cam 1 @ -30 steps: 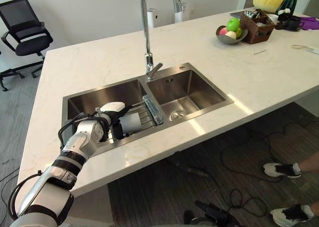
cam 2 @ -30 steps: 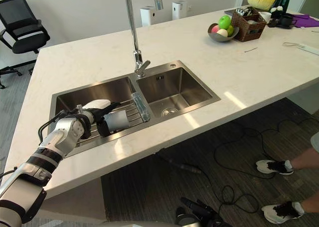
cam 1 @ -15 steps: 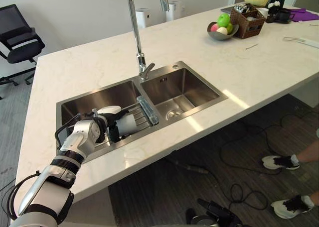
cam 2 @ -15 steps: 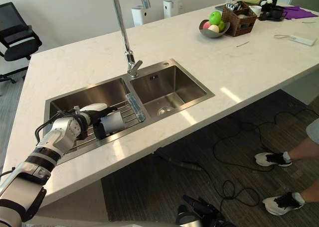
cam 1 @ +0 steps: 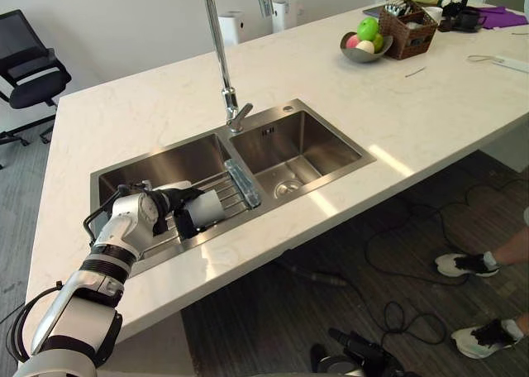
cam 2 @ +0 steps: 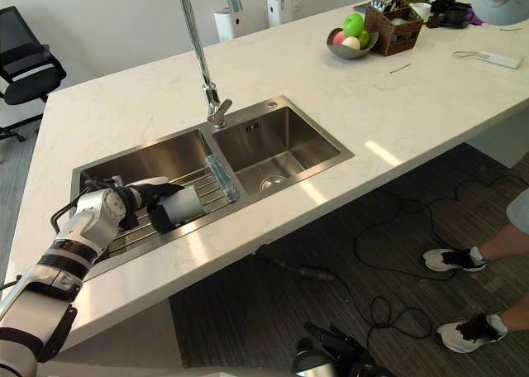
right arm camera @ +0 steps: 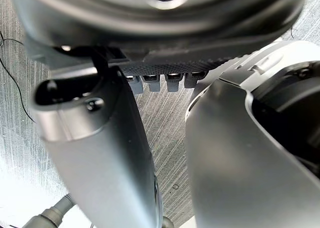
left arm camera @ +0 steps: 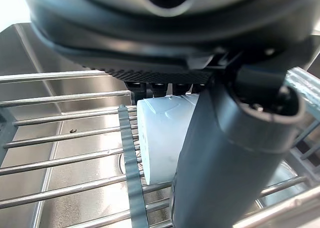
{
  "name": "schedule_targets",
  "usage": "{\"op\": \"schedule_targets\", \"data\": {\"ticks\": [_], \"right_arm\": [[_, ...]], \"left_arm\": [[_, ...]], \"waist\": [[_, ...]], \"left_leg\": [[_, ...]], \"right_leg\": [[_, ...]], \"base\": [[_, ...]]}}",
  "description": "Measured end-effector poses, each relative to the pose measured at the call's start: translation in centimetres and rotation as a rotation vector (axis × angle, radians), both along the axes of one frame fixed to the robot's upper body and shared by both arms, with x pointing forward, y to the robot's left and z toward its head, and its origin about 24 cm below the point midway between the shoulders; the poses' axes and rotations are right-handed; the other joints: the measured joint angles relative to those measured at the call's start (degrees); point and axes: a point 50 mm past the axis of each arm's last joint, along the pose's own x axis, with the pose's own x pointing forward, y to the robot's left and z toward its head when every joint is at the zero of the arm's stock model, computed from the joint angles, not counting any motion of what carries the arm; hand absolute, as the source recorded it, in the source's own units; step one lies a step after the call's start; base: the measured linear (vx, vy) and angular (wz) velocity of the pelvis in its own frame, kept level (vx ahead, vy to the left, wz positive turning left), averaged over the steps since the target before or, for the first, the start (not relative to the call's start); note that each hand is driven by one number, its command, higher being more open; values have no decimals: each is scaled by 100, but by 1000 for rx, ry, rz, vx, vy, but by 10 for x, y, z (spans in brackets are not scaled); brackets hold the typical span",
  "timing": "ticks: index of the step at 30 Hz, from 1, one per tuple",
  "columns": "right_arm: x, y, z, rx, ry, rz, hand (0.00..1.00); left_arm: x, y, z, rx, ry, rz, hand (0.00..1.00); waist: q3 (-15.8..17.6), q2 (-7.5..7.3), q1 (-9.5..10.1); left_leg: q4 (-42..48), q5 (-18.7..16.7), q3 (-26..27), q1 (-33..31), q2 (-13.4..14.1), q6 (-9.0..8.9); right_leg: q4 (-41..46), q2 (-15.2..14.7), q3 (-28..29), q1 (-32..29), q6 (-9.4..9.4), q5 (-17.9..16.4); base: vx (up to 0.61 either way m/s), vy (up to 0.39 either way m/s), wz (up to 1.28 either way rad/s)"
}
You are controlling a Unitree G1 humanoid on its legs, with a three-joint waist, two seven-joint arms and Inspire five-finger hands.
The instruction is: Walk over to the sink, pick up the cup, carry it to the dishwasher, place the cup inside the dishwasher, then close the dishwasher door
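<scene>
A pale grey cup (cam 1: 208, 207) lies on its side on the wire rack (cam 1: 235, 192) across the left basin of the steel sink (cam 1: 331, 178). My left hand (cam 1: 159, 205) reaches into that basin from the left and is just starting to close around the cup's near end. In the left wrist view the cup (left arm camera: 160, 138) sits between the thumb (left arm camera: 225, 153) and the fingers spread over it, resting on the rack bars. My right hand (right arm camera: 100, 153) hangs over the grey floor with nothing in it.
A tall chrome faucet (cam 1: 216, 46) rises behind the sink divider. A fruit bowl (cam 1: 364, 46) and a wicker basket (cam 1: 409, 31) stand at the far right of the counter. An office chair (cam 1: 29, 59) is at the far left. A person's shoes (cam 1: 467, 265) are on the floor to the right.
The camera has shifted slightly. My left hand has rolled further over the cup, so its white thumb cover shows less. The cup stays on the rack.
</scene>
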Motion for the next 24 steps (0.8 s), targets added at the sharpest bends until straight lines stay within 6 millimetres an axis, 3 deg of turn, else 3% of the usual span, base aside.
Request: {"op": "schedule_targets", "data": {"ticks": [5,9,24], "right_arm": [[0,-1,0,-4,3,9,100],[0,-1,0,-10,6,25,100],[0,0,0,-11,6,28,100]], "left_arm": [[0,3,-5,19,-8,-7,0],[-2,-7,-15,-2,-85,-32,0],[-11,-14,-28,-35,-337,-43,0]], "waist": [[3,-4,-9],[19,-27,12],[39,-70,96]], "left_leg": [[16,-4,-53,4,8,4],[49,-24,-92,-4,14,10],[85,-34,-148,-47,12,21]], "right_leg": [[-1,-3,-49,33,15,-12],[-2,-8,-79,53,23,-19],[-2,-14,-121,51,30,-24]], "base": [[0,0,5],[-18,-5,4],[-25,-8,1]]}}
